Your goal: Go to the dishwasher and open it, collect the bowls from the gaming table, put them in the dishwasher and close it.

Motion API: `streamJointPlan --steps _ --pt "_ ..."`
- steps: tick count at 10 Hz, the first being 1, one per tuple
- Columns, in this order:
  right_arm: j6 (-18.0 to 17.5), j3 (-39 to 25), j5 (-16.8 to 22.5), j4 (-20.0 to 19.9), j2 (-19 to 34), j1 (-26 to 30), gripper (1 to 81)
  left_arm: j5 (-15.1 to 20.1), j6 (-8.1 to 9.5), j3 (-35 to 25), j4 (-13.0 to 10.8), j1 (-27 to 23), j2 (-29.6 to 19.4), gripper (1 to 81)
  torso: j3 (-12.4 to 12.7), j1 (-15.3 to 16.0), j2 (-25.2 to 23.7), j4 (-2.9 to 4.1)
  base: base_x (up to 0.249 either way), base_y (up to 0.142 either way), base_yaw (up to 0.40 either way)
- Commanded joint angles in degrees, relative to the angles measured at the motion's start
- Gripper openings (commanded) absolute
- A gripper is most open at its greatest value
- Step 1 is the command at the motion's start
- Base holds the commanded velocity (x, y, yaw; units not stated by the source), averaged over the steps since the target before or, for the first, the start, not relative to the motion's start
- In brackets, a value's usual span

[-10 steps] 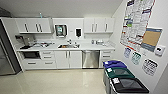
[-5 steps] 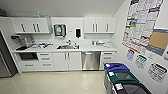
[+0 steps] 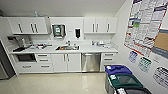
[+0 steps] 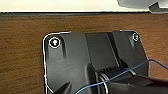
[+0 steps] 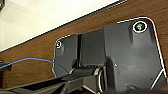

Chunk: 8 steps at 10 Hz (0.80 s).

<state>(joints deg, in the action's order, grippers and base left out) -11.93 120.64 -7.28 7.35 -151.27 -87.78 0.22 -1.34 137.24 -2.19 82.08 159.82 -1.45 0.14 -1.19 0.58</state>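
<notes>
the robot faces the built-in brushed silver dishwasher (image 3: pixel 91 62), door closed under the white counter (image 3: pixel 100 49), suggesting an approach to open it; whether either gripper's jaws are apart cannot be told.

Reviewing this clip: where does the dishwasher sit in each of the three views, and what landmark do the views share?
Head view: the dishwasher stands closed under the counter, right of the white cabinet doors, just right of the sink.
Left wrist view: not in it.
Right wrist view: not in it.
Shared landmark: both wrist views share the brown wood-grain surface.
</notes>
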Motion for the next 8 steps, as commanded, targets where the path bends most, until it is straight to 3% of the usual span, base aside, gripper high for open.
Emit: streamJointPlan --steps 1,8 --pt "0.2 -1.5 2.7 0.9 1.4 2.8 81.1 2.9 -0.15 -0.5 -0.4 -3.2 -0.9 81.1 0.0 0.0 0.0 0.00 0.164 0.000 0.000" --pt "0.2 -1.6 2.7 0.9 1.2 3.1 81.1 2.9 -0.15 -0.5 -0.4 -3.2 -0.8 81.1 0.0 0.0 0.0 0.00 0.149 0.000 0.000"
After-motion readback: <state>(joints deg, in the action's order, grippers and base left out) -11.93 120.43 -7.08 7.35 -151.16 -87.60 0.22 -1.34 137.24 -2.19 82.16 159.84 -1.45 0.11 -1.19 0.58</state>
